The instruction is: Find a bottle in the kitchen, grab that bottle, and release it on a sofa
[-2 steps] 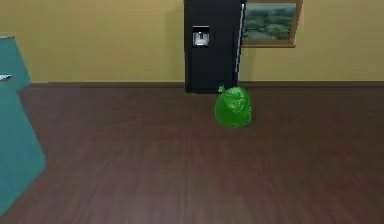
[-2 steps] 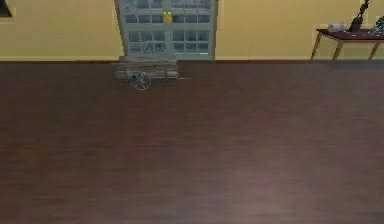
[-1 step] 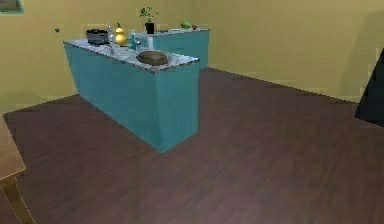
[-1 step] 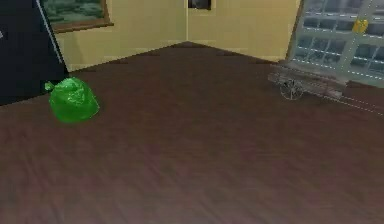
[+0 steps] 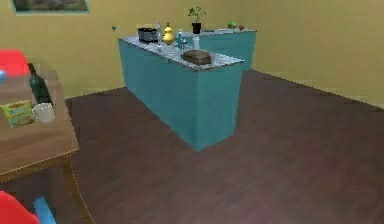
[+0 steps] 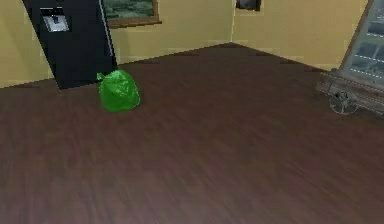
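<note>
Two counters ahead of you in the forward view. Dark wood floor (image 6: 220, 150) runs across both views.

Teal counter (image 5: 190, 98): the biggest piece, long and running away from you, centre of the forward view. Small kitchen things sit on top, and a potted plant (image 5: 196, 17) stands at the far end.

Black fridge (image 6: 75, 40): against the yellow wall, arm side view's upper left.

Wooden counter (image 5: 35, 142): low at the forward view's left edge, close to you.

Green bag (image 6: 118, 92): on the floor just in front of the fridge.

Cart (image 6: 355, 88): wheeled, at the arm side view's right edge.

Bottle (image 5: 38, 85): dark, standing upright on the wooden counter, long axis vertical. A white mug (image 5: 43, 112) sits just in front of it, a green box (image 5: 17, 112) beside the mug.

Claw: you cannot tell its state from these pictures.

Judgement: you are at the search step, with the bottle found and nothing grabbed yet. The bottle lies near you and toward the forward view's left, while the arm side view looks onto fridge and bare floor. Expect to turn the base so the arm's side faces the wooden counter. Mind the mug on the approach.
</note>
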### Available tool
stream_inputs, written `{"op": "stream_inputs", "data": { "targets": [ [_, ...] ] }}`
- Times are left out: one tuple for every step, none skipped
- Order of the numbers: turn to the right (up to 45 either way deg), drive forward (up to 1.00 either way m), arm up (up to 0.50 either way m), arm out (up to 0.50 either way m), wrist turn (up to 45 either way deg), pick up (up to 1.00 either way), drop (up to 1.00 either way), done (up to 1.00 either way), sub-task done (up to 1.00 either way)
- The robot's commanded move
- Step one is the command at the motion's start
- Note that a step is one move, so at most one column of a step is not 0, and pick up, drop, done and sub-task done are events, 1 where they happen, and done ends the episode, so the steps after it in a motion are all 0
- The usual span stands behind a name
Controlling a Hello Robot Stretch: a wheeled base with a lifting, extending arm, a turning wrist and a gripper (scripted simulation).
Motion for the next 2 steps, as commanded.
{"op": "stream_inputs", "data": {
  "targets": [
    [0.0,0.85,0.00,0.00,0.0,0.00,0.00,0.00,0.00],
    [-45.0,0.00,0.00,0.00,0.0,0.00,0.00,0.00,0.00]
  ]
}}
